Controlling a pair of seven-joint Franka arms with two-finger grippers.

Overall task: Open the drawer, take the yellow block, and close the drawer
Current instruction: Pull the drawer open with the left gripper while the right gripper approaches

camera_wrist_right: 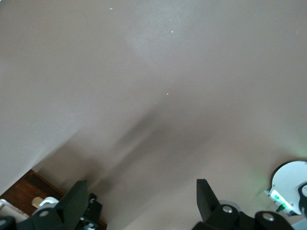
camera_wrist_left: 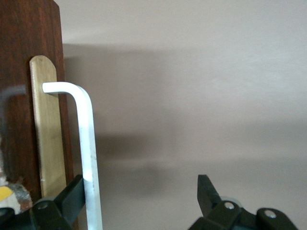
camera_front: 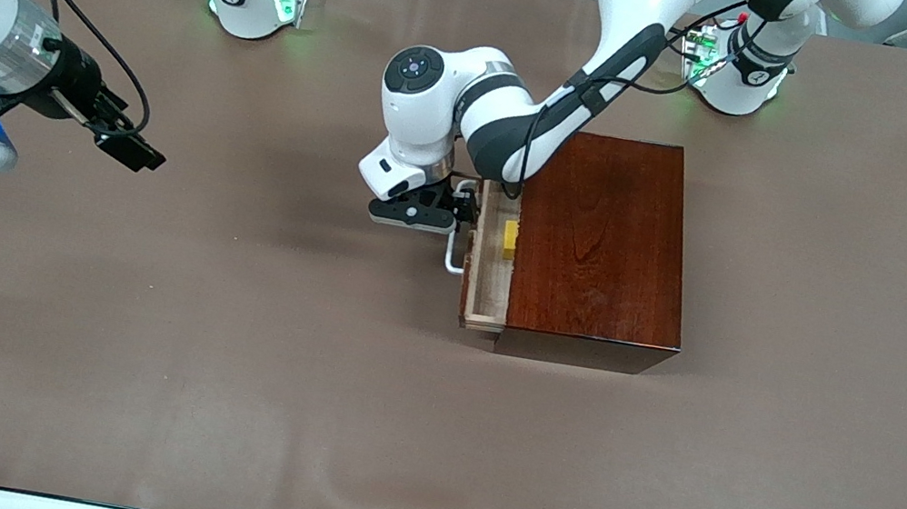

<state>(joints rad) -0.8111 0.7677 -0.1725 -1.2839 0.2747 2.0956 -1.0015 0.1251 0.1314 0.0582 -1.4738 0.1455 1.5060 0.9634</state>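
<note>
R gripper (camera_front: 124, 140) hangs over bare table (camera_front: 217, 344) toward R arm's end, fingers apart, waiting. L gripper (camera_front: 461, 211) at drawer (camera_front: 489, 274) front, jaws spread, one finger hooked inside handle (camera_front: 456, 241) — prob. to pull. Drawer only partly out of box (camera_front: 603, 243); block (camera_front: 509, 239) lies in the exposed strip beside the box edge.

The box (camera_front: 603, 243) is glossy, dark reddish-brown wood with visible grain. The drawer (camera_front: 490, 272) shows pale, matt, unvarnished-looking wood inside and along its rim. Its handle (camera_wrist_left: 88, 143) is a smooth white bar with a slight sheen. The block (camera_front: 509, 239) is plain bright yellow, matt. The table (camera_front: 214, 362) is covered edge to edge by a matt brown sheet, faintly rippled. The arms have glossy white shells; the fingers (camera_wrist_left: 208, 191) are matt black.
</note>
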